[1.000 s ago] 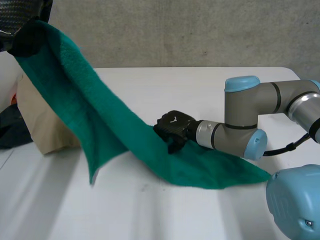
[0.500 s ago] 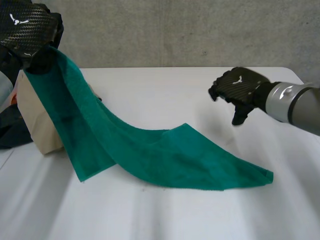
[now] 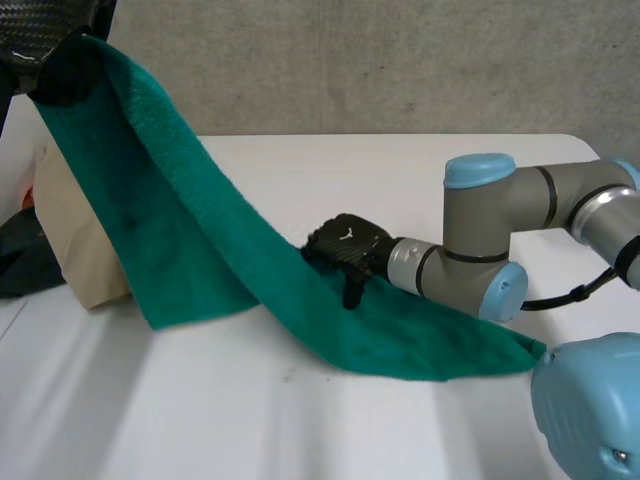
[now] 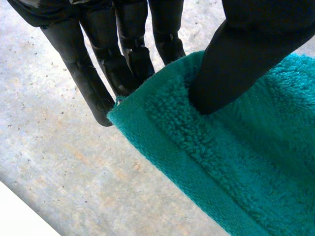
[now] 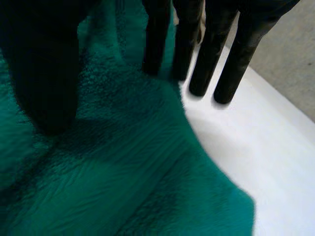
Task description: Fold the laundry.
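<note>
Pinching a hemmed corner of the green terry towel between thumb and straight fingers, the left hand holds it high above the table's left side. From there the looped, fluffy cloth slopes down in a long band to the smooth white table, where its far end lies flat. The right hand rests on the towel's rear edge, fingers straight and unclenched, thumb on the pile.
</note>
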Robot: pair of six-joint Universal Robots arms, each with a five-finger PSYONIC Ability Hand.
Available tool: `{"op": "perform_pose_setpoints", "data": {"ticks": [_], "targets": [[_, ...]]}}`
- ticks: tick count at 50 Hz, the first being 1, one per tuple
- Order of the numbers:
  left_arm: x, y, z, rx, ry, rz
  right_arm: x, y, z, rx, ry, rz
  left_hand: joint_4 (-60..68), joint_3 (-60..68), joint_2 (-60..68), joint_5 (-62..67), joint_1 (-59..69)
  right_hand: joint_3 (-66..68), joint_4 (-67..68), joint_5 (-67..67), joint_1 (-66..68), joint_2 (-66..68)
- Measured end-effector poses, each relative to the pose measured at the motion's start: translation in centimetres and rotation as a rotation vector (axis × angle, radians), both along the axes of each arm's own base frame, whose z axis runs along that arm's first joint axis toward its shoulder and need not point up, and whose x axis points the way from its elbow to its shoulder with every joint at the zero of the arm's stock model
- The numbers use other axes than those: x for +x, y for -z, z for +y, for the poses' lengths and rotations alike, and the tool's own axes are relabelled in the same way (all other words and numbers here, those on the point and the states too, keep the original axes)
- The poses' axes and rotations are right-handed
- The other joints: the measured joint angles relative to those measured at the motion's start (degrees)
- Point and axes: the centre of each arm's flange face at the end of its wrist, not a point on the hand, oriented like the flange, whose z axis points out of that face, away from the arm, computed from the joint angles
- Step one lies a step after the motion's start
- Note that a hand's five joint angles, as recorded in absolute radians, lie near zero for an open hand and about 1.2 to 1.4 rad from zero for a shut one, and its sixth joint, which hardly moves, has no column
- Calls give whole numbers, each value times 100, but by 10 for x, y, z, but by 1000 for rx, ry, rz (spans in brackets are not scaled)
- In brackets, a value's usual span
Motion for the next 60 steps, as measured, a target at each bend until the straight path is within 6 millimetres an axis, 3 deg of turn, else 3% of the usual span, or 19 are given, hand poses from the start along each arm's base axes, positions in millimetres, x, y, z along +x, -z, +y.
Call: {"op": "perform_pose_setpoints", "data": {"ticks": [5, 9, 13, 15, 16, 17, 18, 21, 24, 25, 28, 34, 37, 43, 44, 47, 50, 56, 60], "targets": [[0, -2, 0, -6, 0, 1, -1, 13, 1, 23, 3, 17, 0, 0, 0, 0, 0, 3642, 3652, 3627, 3131, 3863], [0, -2, 0, -7, -2, 2, -2, 6, -1, 2, 27, 20, 0, 0, 0, 0, 0, 4006, 4013, 3984, 3335, 4101], [1, -2, -1, -7, -5, 1, -10, -33, -7, -84, 92, 9, 0, 0, 0, 0, 0, 4008, 4019, 3987, 3335, 4101], [1, -2, -2, -6, -8, 1, -11, -37, -7, -91, 97, 8, 0, 0, 0, 0, 0, 4008, 4019, 3988, 3335, 4101], [1, -2, -2, -5, -9, 1, -19, -59, -6, -127, 126, 5, 0, 0, 0, 0, 0, 4008, 4019, 3989, 3335, 4101], [1, -2, -2, -5, -9, 1, -19, -59, -6, -127, 126, 5, 0, 0, 0, 0, 0, 4008, 4019, 3989, 3335, 4101], [2, 0, -4, -1, -14, 0, -36, -90, -5, -171, 169, 7, 0, 0, 0, 0, 0, 4008, 4019, 3987, 3335, 4101], [4, 3, -7, 12, -23, -3, -64, -120, 1, -198, 215, 41, 0, 0, 0, 0, 0, 4008, 4019, 3987, 3335, 4101], [5, 9, -9, 30, -29, -7, -85, -132, 10, -191, 236, 92, 0, 0, 0, 0, 0, 4008, 4019, 3989, 3335, 4101], [6, 17, -12, 56, -34, -14, -108, -139, 24, -161, 247, 175, 0, 0, 0, 0, 0, 4008, 4019, 3987, 3335, 4101], [6, 37, -17, 119, -35, -28, -133, -136, 46, -88, 226, 302, 0, 0, 0, 0, 0, 4008, 4019, 3988, 3335, 4101], [1, 76, -28, 251, -22, -48, -149, -123, 65, -5, 196, 392, 0, 0, 0, 0, 0, 4008, 4020, 3988, 3335, 4101], [-9, 110, -45, 352, -5, -57, -148, -112, 56, -16, 248, 350, 0, 0, 0, 0, 0, 4008, 4020, 3987, 3335, 4101], [-22, 130, -76, 356, -2, -47, -143, -108, 20, -123, 382, 246, 1, 5, 2, 0, 0, 4008, 4020, 3987, 3335, 4101], [-31, 120, -104, 263, -14, -18, -139, -121, -11, -260, 488, 180, 2, 20, 12, 0, 0, 4008, 4020, 3987, 3335, 4101], [-37, 104, -124, 169, -25, 13, -137, -136, -31, -364, 556, 129, 11, 26, 18, 0, 0, 4009, 4021, 3988, 3336, 4102], [-48, 62, -160, -38, -47, 90, -130, -190, -66, -643, 695, -38, 19, 26, 18, 0, 0, 4009, 4022, 3988, 3336, 4102], [-47, -21, -171, -319, -64, 234, -126, -274, -64, -953, 779, -280, 19, 26, 19, 0, 0, 4009, 4022, 3989, 3336, 4102], [-40, -30, -160, -306, -45, 294, -128, -283, -48, -972, 760, -293, 20, 26, 19, 0, 0, 4009, 4022, 3989, 3336, 4102]]}}
